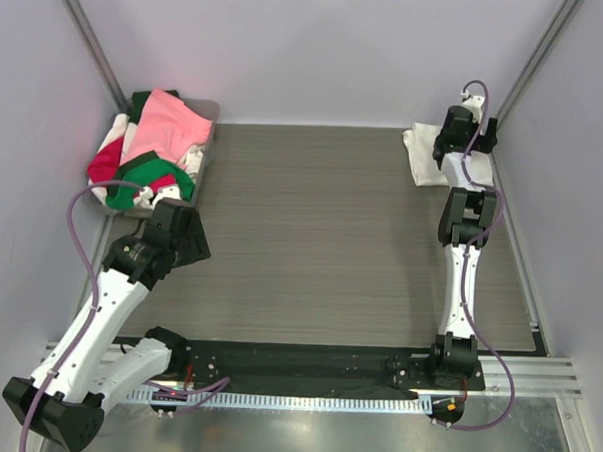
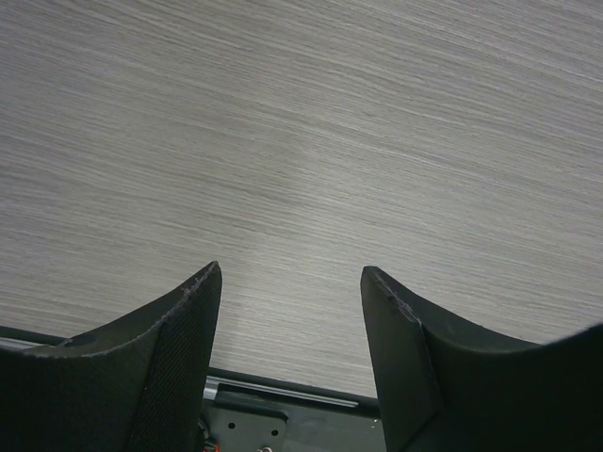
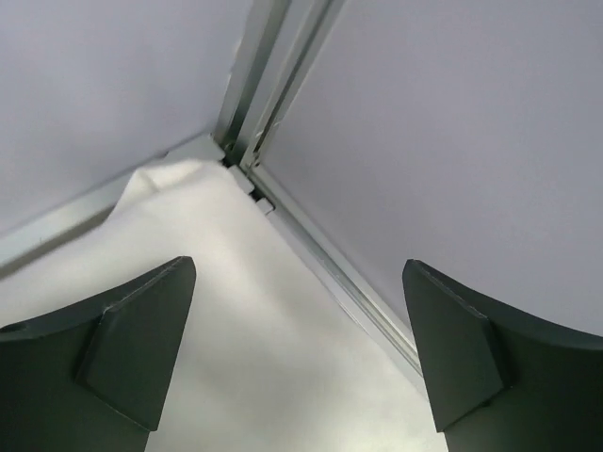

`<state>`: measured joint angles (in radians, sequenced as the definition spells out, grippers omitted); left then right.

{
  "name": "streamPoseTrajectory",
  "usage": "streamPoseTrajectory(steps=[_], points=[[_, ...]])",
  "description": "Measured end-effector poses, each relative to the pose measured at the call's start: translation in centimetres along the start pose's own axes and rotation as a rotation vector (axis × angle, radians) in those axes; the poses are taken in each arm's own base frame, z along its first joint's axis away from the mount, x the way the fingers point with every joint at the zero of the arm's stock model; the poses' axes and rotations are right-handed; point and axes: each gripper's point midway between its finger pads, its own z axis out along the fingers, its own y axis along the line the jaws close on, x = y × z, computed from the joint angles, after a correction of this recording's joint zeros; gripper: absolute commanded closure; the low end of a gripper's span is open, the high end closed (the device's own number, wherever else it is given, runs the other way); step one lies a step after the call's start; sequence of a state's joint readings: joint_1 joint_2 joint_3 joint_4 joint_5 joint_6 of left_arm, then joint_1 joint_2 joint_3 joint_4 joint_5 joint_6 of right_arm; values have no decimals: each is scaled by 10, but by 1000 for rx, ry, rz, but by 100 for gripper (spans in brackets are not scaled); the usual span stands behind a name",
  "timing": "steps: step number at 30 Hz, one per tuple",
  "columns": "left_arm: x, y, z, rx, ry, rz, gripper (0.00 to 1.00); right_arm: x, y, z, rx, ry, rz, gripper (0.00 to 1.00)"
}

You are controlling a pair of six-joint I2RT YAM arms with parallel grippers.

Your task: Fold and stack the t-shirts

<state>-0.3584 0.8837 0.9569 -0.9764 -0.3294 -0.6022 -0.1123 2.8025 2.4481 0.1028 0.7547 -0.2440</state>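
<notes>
Looking through the right wrist camera, I am seeing the right gripper point(image 3: 297, 282) with its fingers spread wide and nothing between them. It is hanging just above the folded white shirt point(image 3: 217, 245), which is lying in the far right corner of the table, right against the metal rail point(image 3: 311, 235) at the foot of the wall.

The left gripper point(image 2: 292, 282) is also spread and empty, and it is pointing down at bare table. In the overhead view it is sitting just beside the grey tray point(image 1: 210, 110) at the far left. The pile of shirts point(image 1: 160, 140) is waiting there unfolded, with pink on top and red, green and white below.

Risks I am judging from here:
- A right finger is passing close to the top layer. Catching the cloth while lifting away would pull the fold open.
- The right arm is working tight in the corner. A wide swing would strike the rail or the wall.
- The pile is tangled. A deep pinch by the left gripper would drag out several shirts, or shift the tray.

The table point(image 1: 321, 227) is showing a flat grey wood grain, matte and dry. Pale plain walls point(image 1: 309, 46) are closing it in on three sides.
</notes>
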Motion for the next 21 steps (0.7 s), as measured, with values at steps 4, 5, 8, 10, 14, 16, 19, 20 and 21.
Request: streamPoseTrajectory(steps=[4,5,8,10,14,16,19,20,21], points=[[0,0,0,1,0,0,37,-19,-16,-11,88,-19,70,0],[0,0,0,1,1,0,37,-22,-20,-17,102,-12,76,0],[1,-2,1,6,9,2,37,-44,-36,-48,113,4,99,0],[2,-2,1,11,13,3,37,-80,-49,-78,90,-4,150,0],[0,-3,-3,24,-3,-4,37,-171,-82,-166,-91,-56,329,0],[-2,-2,-8,36,-23,-13,37,-205,-105,-227,-212,-84,431,0],[-5,-1,-14,51,-54,-25,37,-217,-129,-322,-408,-109,543,0],[-6,0,-16,55,-62,-27,37,-210,-132,-357,-495,-103,567,0],[-7,0,-17,58,-67,-30,37,-201,-129,-387,-584,-97,588,0]])
